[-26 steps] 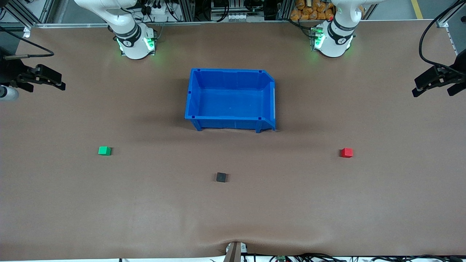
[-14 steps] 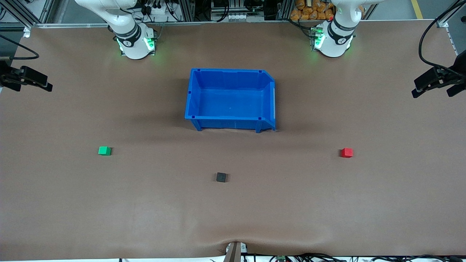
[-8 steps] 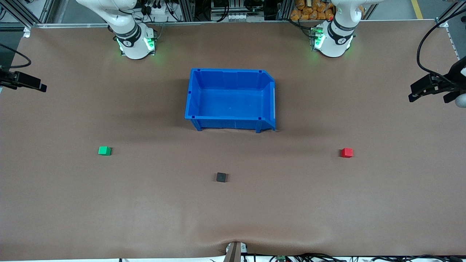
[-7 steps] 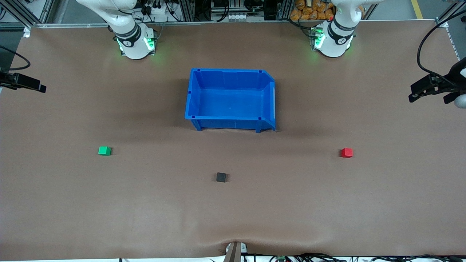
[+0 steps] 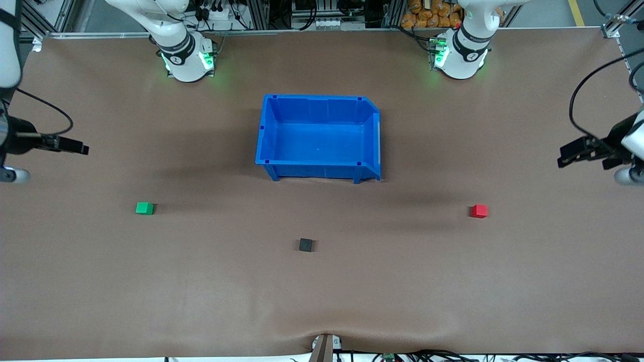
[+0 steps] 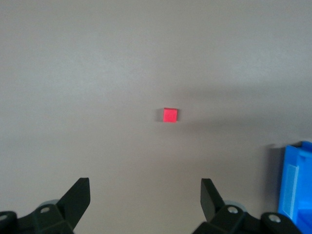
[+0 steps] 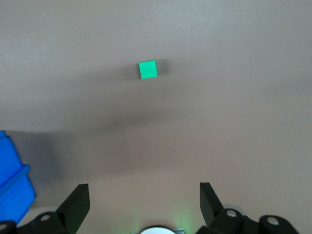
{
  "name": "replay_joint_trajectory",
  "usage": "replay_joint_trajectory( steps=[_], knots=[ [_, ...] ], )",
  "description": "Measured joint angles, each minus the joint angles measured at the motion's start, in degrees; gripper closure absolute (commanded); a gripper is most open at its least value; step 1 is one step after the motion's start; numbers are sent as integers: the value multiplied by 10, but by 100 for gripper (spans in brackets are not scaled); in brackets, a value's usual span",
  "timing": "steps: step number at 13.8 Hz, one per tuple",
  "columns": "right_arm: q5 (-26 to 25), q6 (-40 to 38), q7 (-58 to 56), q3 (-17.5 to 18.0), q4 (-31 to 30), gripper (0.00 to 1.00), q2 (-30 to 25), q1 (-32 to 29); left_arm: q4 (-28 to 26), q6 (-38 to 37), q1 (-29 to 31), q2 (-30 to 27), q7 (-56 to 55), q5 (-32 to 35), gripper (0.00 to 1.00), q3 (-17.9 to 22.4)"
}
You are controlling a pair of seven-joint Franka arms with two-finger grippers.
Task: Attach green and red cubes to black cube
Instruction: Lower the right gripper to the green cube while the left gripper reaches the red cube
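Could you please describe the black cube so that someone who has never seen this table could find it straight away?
Start at the big blue bin in the middle of the brown table. Come nearer the front camera from its front wall to the black cube, lying alone. Its neighbours, the green cube and red cube, sit toward the table's ends.

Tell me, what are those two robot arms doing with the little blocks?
Nothing is picked up yet. The left tool hangs open over the table at its end, looking at the red block. The right tool hangs open looking at the green block. The black block sits alone, nearer the camera than the blue bin.
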Motion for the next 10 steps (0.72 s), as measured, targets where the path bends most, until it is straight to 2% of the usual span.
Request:
replay_joint_trajectory(
  steps=[5,10],
  knots=[
    [0,82,0,5,-36,0,29,4,54,55,6,114,0,0,0,6],
    [0,189,0,7,-98,0,30,10,62,86,11,176,-3,-12,0,6]
  ],
)
